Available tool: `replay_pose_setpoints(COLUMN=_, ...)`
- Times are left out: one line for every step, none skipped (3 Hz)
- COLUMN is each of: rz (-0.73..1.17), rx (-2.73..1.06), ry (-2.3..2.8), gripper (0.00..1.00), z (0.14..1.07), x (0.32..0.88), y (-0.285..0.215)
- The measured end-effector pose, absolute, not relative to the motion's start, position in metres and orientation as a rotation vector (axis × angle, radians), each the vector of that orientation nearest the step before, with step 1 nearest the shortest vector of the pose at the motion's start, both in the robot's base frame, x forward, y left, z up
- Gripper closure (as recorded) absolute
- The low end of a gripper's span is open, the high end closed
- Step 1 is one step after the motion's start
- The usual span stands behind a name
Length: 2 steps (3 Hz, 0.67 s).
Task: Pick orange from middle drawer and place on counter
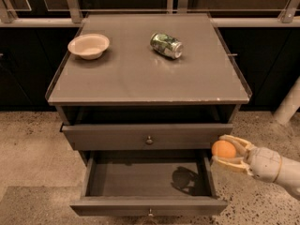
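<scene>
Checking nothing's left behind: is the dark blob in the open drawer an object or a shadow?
Camera view: likely a flat shadow on the drawer floor, cast by the gripper holding the orange beside the drawer's right edge; same view, counter shows only soft sheen.

The claw [220,150] clamps the orange [223,149] outside the open middle drawer [136,178], just beside and above its right wall.

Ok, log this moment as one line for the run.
gripper: shut on orange, right of open middle drawer | orange: outside drawer, below counter height, not yet placed | counter: bowl, can
</scene>
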State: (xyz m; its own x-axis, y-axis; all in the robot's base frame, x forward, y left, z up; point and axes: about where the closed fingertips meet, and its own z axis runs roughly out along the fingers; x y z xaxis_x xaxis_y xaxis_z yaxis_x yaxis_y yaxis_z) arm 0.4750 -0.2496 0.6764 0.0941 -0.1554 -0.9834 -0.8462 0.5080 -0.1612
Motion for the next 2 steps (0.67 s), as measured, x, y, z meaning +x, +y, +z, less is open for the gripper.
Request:
replay_pose_setpoints(rz=0.547, rx=-0.993, ry=1.362, gripper=1.0, z=0.733, x=0.471, y=-0.263)
replay_pose_setpoints(rz=0.425, rx=-1.062, ry=1.321, gripper=1.0, z=0.802, x=0.469, y=-0.272)
